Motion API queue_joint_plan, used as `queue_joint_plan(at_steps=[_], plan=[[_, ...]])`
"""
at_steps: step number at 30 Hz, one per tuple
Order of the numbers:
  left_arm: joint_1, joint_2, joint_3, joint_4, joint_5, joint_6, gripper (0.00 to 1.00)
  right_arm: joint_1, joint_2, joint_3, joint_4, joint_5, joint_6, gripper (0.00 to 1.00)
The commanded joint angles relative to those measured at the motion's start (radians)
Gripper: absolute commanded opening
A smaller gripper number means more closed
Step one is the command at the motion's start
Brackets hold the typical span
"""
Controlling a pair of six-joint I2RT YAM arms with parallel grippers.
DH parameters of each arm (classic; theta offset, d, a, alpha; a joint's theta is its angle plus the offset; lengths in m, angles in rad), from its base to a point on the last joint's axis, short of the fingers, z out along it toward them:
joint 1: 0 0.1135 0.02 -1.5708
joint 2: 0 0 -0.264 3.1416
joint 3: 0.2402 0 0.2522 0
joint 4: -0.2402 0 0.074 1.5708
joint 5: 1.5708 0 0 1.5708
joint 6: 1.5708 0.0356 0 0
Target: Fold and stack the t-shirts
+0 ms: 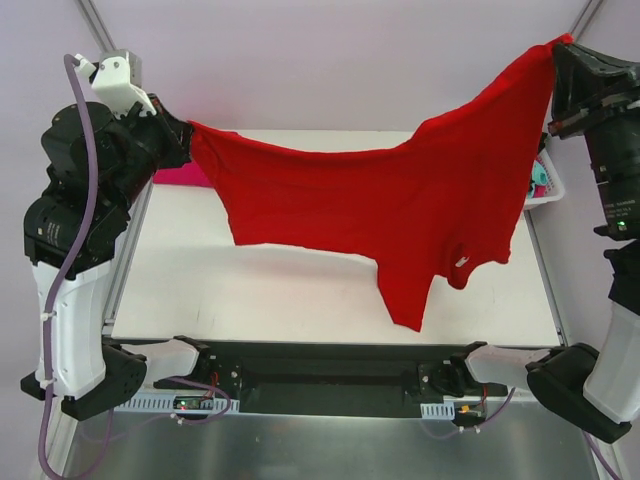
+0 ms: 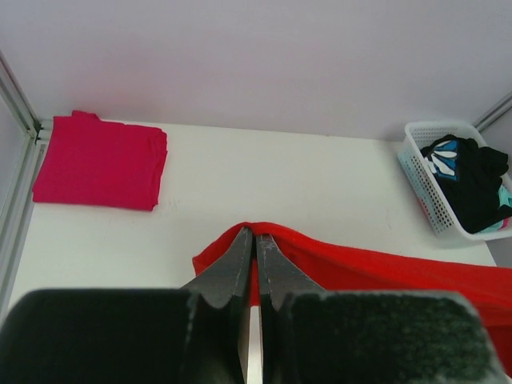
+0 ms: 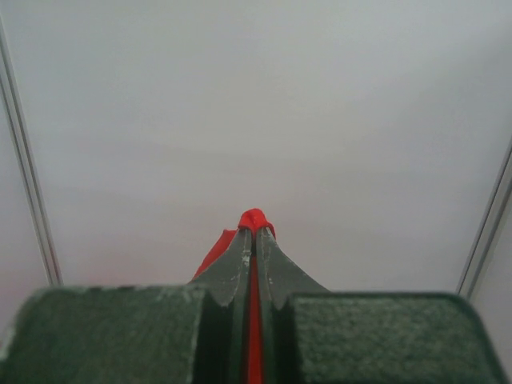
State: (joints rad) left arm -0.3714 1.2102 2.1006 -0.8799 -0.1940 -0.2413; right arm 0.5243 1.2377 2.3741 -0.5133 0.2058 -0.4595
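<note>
From above, I see both arms raised high. My left gripper [image 1: 186, 135] holds one edge of the red shirt [image 1: 400, 200] over the far left of the table [image 1: 300, 300], and my right gripper [image 1: 558, 45] pinches another edge higher at the far right. The shirt hangs spread between them, clear of the table, its lowest corner drooping toward the near edge. It hides most of the pink shirt [image 1: 180, 177] and the basket [image 1: 548, 188].

On the left wrist camera, the fingers are clamped on a red fold. The pink shirt lies folded in the far left corner, with the basket of dark clothes [image 2: 472, 180] at the right.

On the right wrist camera, the fingers are clamped on a red tuft, and they hide the rest of the shirt.
</note>
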Motion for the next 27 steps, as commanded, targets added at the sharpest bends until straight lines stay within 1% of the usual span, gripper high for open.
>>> queue_joint_plan(at_steps=[1,6,8,11,14,16,18,21,24,25,27], plan=[[0.006,-0.001,-0.004,0.025,-0.004,0.013,0.00,0.000,0.026,-0.036,0.046,0.015,0.022,0.01],[0.006,-0.034,-0.025,0.027,-0.031,0.036,0.00,0.002,0.019,-0.019,-0.027,-0.016,0.021,0.01],[0.006,-0.028,-0.022,0.025,-0.028,0.054,0.00,0.002,-0.007,-0.050,-0.048,-0.008,0.022,0.01],[0.006,-0.020,-0.024,0.035,-0.030,0.068,0.00,0.002,-0.062,-0.134,-0.013,-0.020,0.025,0.01],[0.005,-0.017,-0.024,0.070,-0.022,0.085,0.00,0.000,-0.090,-0.165,0.051,-0.031,0.047,0.01],[0.006,-0.014,-0.007,0.111,-0.015,0.092,0.00,0.002,-0.089,-0.136,0.081,-0.045,0.068,0.01],[0.006,-0.003,0.016,0.122,-0.007,0.094,0.00,0.002,-0.077,-0.081,0.088,-0.063,0.085,0.01],[0.006,-0.026,0.018,0.124,0.001,0.082,0.00,0.002,-0.087,-0.055,0.119,-0.097,0.113,0.01],[0.006,-0.104,-0.086,0.124,0.001,0.042,0.00,0.002,-0.086,-0.023,0.130,-0.121,0.125,0.01],[0.006,-0.127,-0.164,0.133,-0.004,0.022,0.00,0.000,-0.084,-0.012,0.125,-0.124,0.127,0.01],[0.006,-0.187,-0.226,0.133,-0.018,0.014,0.00,0.000,-0.084,-0.013,0.127,-0.126,0.121,0.01]])
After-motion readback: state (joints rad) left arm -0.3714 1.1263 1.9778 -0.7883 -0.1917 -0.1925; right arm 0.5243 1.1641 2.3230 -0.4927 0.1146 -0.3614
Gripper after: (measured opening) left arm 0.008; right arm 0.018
